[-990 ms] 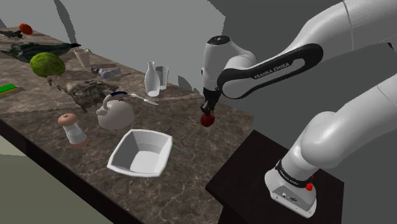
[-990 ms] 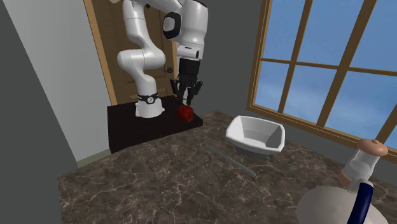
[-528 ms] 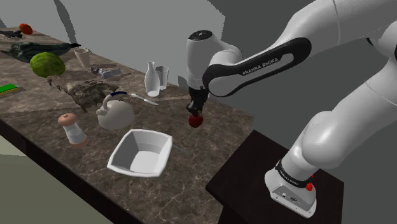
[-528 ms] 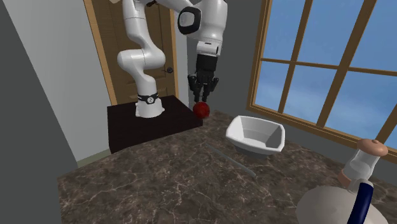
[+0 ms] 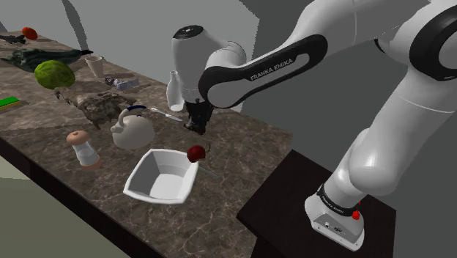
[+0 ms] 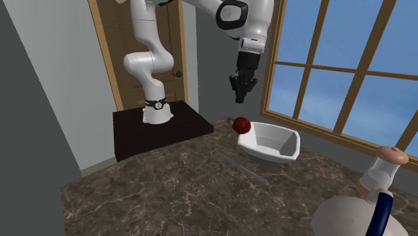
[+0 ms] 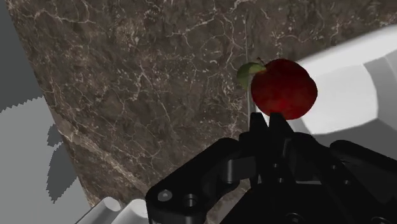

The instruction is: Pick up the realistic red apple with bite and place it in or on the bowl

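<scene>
Apple (image 5: 196, 153) has dropped out of the fingers (image 7: 257, 125); half a second ago it was gripped, now it is in the air just under them, over the right rim of the white bowl (image 5: 144, 167); fingers nearly closed, empty; should land inside, but may clip the rim.

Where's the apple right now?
In the shoulder view the apple is just under the hand and apart from it, at the right corner of the white bowl, on the stand's side.
</scene>
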`<state>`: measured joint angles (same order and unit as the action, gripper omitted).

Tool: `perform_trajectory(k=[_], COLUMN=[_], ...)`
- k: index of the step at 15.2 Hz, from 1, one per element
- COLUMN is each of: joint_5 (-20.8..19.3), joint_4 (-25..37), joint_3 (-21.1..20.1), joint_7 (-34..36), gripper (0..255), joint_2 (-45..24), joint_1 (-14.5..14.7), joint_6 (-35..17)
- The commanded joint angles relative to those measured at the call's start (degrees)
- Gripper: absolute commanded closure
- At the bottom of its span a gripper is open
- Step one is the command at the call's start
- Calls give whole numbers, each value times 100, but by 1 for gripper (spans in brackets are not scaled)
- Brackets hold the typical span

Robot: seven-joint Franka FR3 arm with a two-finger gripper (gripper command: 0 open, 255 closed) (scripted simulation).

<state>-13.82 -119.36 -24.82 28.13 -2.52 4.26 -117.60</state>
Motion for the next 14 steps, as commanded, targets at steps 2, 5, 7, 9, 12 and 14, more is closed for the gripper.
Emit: perform_trajectory(k=[2, 5, 7, 9, 12, 14], joint_5=[-226, -144, -102, -22, 168, -18], joint_4=[745, 125, -562, -1159, -1761, -1746], joint_3=[-113, -86, -110, -111, -116, -87], joint_7=[343, -307, -1371, -2505, -4077, -3944], gripper=[255, 0, 0, 0, 0, 0], joint_2=[-574, -274, -109, -52, -153, -320], joint_1=[182, 52, -52, -152, -302, -301], joint_6=[307, -279, -1225, -2158, -3278, -3403])
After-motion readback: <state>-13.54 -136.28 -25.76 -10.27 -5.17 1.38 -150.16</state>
